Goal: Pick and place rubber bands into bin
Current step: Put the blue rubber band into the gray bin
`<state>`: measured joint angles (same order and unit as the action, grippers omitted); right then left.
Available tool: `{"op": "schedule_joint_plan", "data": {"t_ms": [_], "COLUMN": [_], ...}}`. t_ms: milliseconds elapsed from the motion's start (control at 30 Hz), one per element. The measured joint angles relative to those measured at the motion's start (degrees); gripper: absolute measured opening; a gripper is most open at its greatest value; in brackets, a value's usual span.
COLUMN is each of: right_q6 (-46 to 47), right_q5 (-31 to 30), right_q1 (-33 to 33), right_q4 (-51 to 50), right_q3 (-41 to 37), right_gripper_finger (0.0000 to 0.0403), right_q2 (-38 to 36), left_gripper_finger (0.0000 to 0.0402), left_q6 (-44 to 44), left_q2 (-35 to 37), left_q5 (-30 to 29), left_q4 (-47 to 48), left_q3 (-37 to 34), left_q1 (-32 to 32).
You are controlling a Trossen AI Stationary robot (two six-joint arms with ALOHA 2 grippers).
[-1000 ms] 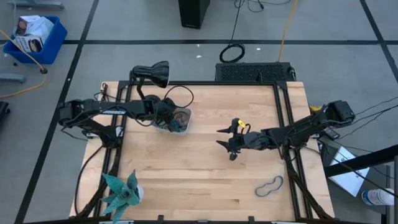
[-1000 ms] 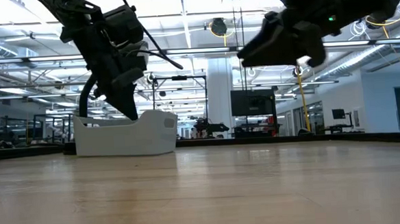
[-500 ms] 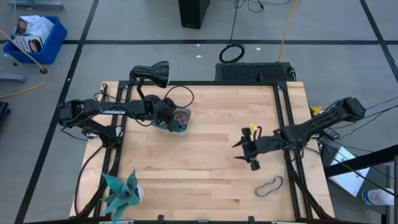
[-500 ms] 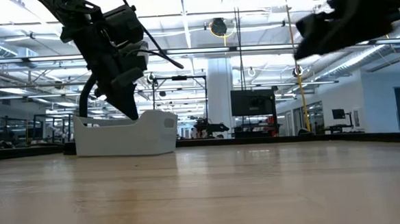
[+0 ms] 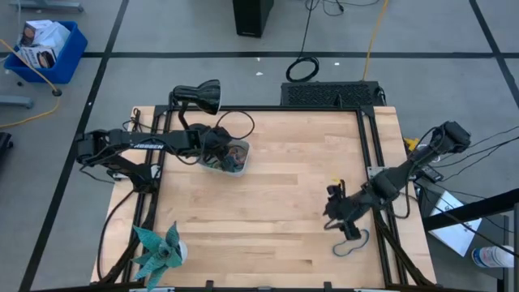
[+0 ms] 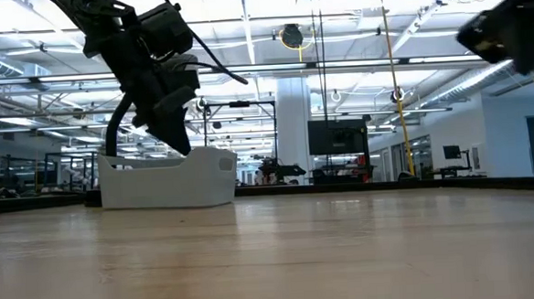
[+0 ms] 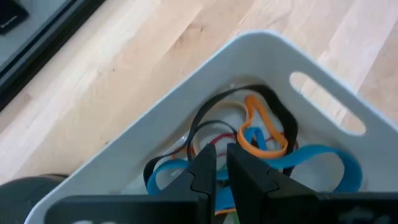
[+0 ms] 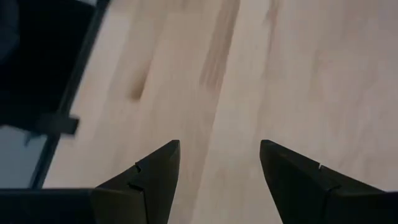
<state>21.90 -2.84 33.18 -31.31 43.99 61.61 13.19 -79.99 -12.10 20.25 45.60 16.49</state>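
While the left gripper (image 5: 220,154) hangs pinched shut over the bin (image 5: 241,165) by the desk's far-left corner | right gripper (image 5: 339,212), fingers spread | approach step | next: drop onto the dark rubber band (image 5: 351,242), near-right corner.

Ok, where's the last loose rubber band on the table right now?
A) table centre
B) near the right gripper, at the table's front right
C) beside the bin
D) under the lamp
B: the dark rubber band lies just beyond the open right gripper, far from the bin.
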Motion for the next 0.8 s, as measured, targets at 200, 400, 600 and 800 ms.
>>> {"op": "schedule_joint_plan", "data": {"t_ms": [200,400,600,800], "right_q6": [7.5,14.8,24.4,29.9], "right_q5": [-0.3,-0.3,-0.3,-0.3], "right_q1": [5.8,9.8,14.5,17.5], "right_q4": [-3.2,-3.5,-3.2,-2.7], "right_q3": [0.0,0.0,0.0,0.0], "right_gripper_finger": [0.0216,0.0219,0.0216,0.0219], "right_q2": [5.5,11.0,14.1,16.6], "left_gripper_finger": [0.0047,0.0047,0.0047,0.0047], "left_q6": [-0.6,-1.7,-2.4,-2.6], "left_q2": [0.0,0.0,0.0,0.0], "left_q5": [0.0,0.0,0.0,0.0], "left_q4": [-1.9,-3.6,-4.1,-4.1], "left_q3": [0.0,0.0,0.0,0.0], "left_q1": [0.0,0.0,0.0,0.0]}}
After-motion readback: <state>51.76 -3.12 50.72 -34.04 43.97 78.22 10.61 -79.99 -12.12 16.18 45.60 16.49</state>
